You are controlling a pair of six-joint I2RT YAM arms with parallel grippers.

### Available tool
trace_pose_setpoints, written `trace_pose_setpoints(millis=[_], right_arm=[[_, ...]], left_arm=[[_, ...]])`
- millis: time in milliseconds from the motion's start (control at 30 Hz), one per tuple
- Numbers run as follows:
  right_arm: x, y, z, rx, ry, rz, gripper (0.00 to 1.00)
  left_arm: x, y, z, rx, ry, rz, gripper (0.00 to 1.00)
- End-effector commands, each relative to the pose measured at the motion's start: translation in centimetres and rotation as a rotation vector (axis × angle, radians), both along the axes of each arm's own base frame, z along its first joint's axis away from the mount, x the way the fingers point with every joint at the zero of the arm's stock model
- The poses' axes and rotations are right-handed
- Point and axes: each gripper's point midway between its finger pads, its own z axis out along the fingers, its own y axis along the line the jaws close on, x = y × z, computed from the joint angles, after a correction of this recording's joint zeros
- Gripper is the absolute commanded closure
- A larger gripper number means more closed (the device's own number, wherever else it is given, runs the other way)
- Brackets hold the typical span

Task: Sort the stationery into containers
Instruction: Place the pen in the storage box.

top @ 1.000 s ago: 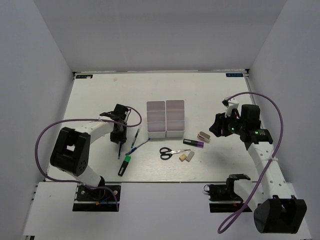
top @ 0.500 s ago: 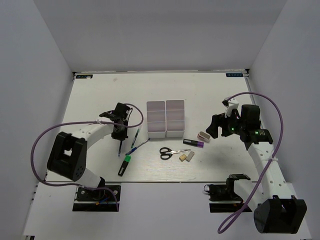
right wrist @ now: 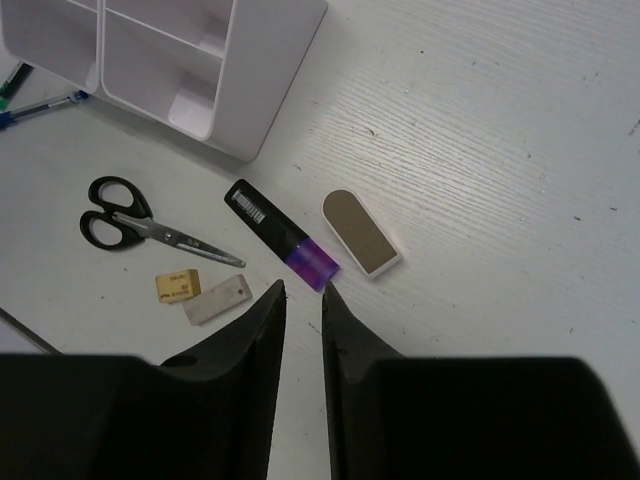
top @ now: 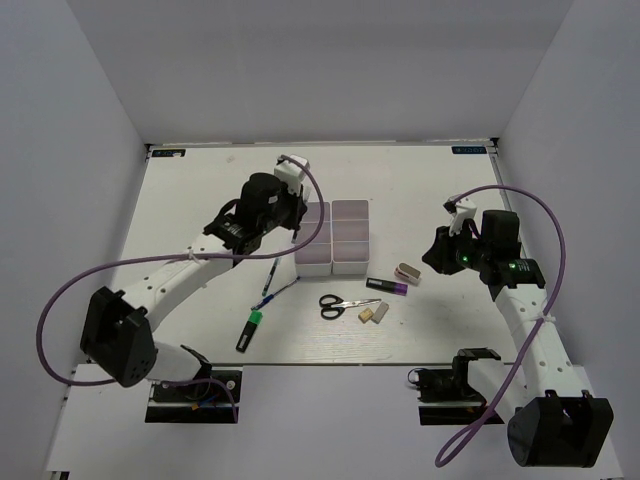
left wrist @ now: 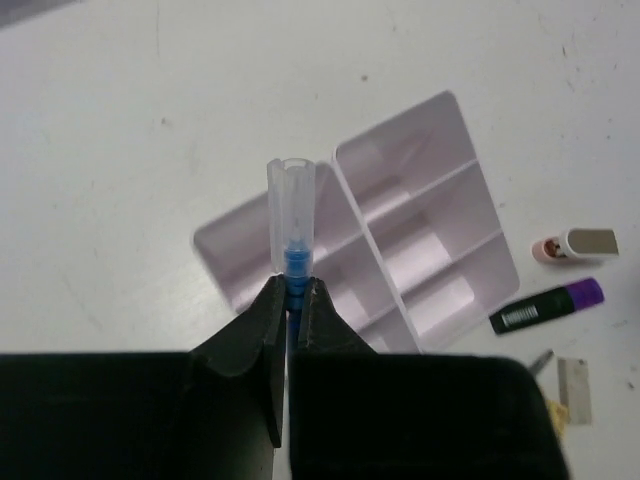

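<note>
blue pen (left wrist: 292, 215) with clear cap pinched in left fingers (left wrist: 250, 330).

Pinkish-white translucent bins (top: 333, 238); black marker (right wrist: 280, 233) with purple cap; black-handled scissors (right wrist: 148, 228); tan eraser (right wrist: 176, 285); grey eraser (right wrist: 216, 300); clear, blue-tipped pen (left wrist: 292, 225); white surface (top: 200, 200).

Three pens were counted: one blue pen (left wrist: 293, 262) seen over the bins in the left wrist view, and two lying at 7 o'clock from the block, a dark pen (top: 273, 273) and a second blue pen (top: 272, 296). Two markers were counted: a green-capped black marker (top: 249, 331) and a purple marker (top: 387, 287). At 5 o'clock from the block, one pair of scissors (top: 345, 304), two erasers, a tan eraser (top: 365, 315) and a grey eraser (top: 379, 310), and one clip-like piece (top: 407, 272) were tallied. One block of bins (top: 315, 268) was counted, in two columns of three.
</note>
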Motion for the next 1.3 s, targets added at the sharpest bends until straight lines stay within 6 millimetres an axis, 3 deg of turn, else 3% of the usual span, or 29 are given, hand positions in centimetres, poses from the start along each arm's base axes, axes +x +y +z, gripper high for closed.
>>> trace_pose_setpoints(millis=[0, 167, 300, 467, 567, 767, 900, 967, 1033, 1067, 1100, 1200, 1267], right_arm=[[0.0, 0.4, 0.1, 0.017, -0.016, 0.020, 0.75], [0.0, 0.4, 0.1, 0.019, -0.014, 0.023, 0.73], [0.0, 0.4, 0.1, 0.021, -0.012, 0.023, 0.73], [0.0, 0.4, -0.1, 0.018, -0.008, 0.025, 0.72], [0.0, 0.5, -0.2, 0.017, -0.005, 0.029, 0.70], [0.1, 0.3, -0.4, 0.009, 0.003, 0.022, 0.66], [0.1, 0.3, -0.4, 0.008, 0.003, 0.024, 0.61], [0.1, 0.3, -0.6, 0.005, 0.006, 0.025, 0.61], [0.1, 0.3, -0.6, 0.005, 0.008, 0.024, 0.60], [0.0, 0.3, -0.6, 0.005, 0.009, 0.026, 0.60], [0.1, 0.2, -0.6, 0.003, 0.007, 0.024, 0.60], [0.2, 0.2, -0.5, 0.003, 0.002, 0.024, 0.58], [0.1, 0.1, -0.7, 0.002, 0.010, 0.022, 0.57]], left_arm=[[2.7, -3.0, 3.3, -0.053, -0.187, -0.107, 0.99], [4.9, -5.1, 4.6, -0.066, -0.299, -0.154, 0.99], [6.4, -5.5, 5.6, -0.077, -0.361, -0.135, 0.99], [7.2, -5.8, 5.3, -0.056, -0.383, -0.133, 0.99], [7.7, -5.6, 4.3, -0.048, -0.393, -0.121, 0.99], [7.6, -5.2, -0.2, -0.010, -0.328, -0.110, 0.99], [7.1, -4.7, -1.4, -0.015, -0.313, -0.098, 0.88], [6.9, -4.5, -1.7, -0.016, -0.305, -0.094, 0.77], [6.6, -4.5, -1.3, -0.028, -0.302, -0.092, 0.72], [6.4, -4.5, -1.2, -0.028, -0.304, -0.094, 0.58], [6.3, -4.4, -0.7, -0.032, -0.307, -0.093, 0.50], [5.6, -4.9, 0.9, -0.040, -0.333, -0.112, 0.41], [4.8, -4.9, 2.3, -0.040, -0.350, -0.125, 0.41]])
